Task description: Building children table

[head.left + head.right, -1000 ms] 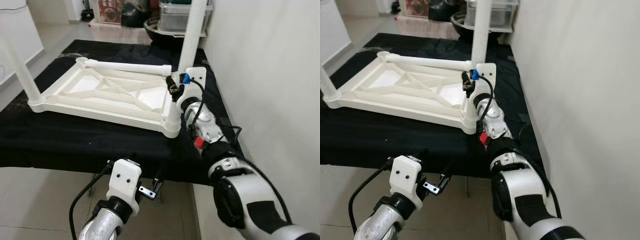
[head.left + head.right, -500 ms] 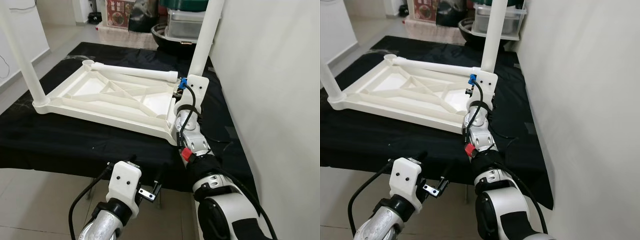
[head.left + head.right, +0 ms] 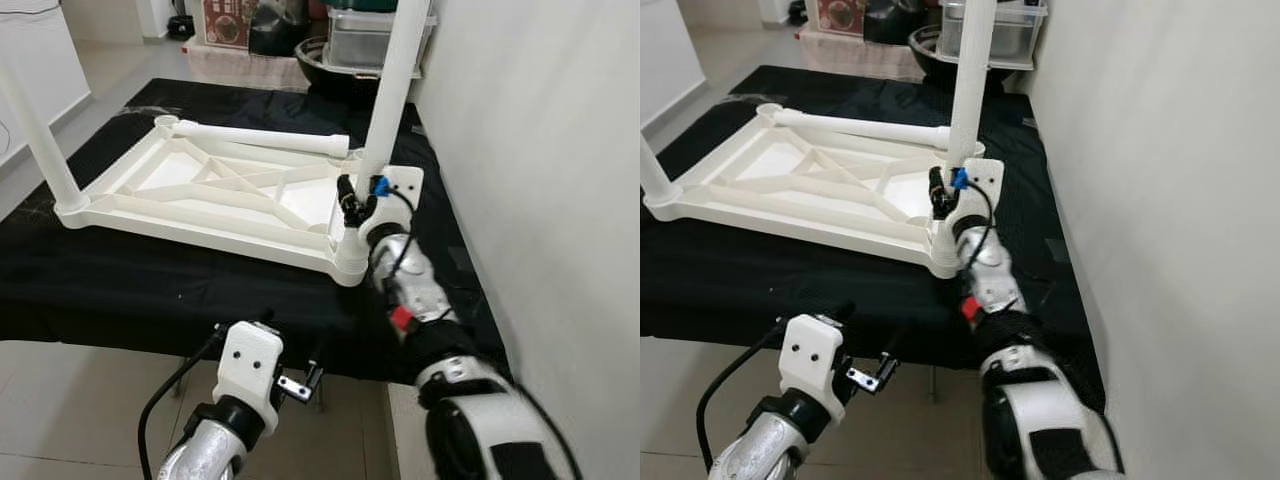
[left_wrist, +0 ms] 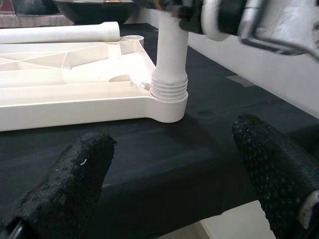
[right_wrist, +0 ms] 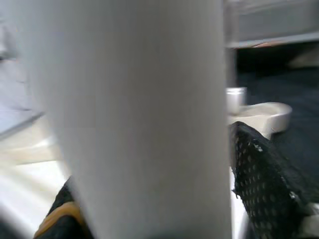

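A white children's table top (image 3: 215,195) lies upside down on a black-covered table (image 3: 150,285). One white leg (image 3: 392,95) stands upright in the near right corner socket (image 4: 169,99), and its threaded base shows in the left wrist view. My right gripper (image 3: 352,200) is open around this leg just above the socket, with the leg (image 5: 134,114) between its black fingers (image 5: 266,172). Another leg (image 3: 35,130) stands in the near left corner. A loose leg (image 3: 262,138) lies across the far side. My left gripper (image 4: 172,169) hangs open, low before the table's front edge.
A pale wall (image 3: 540,150) runs close along the right side of the table. Behind the table sit a dark bowl (image 3: 325,55) and clear plastic boxes (image 3: 360,30). Tiled floor (image 3: 80,400) lies below the front edge, with a white cabinet (image 3: 35,50) at the far left.
The head view has shifted a little. My right gripper stays around the upright leg while its wrist and forearm have swung round beside it. The left arm has not moved.
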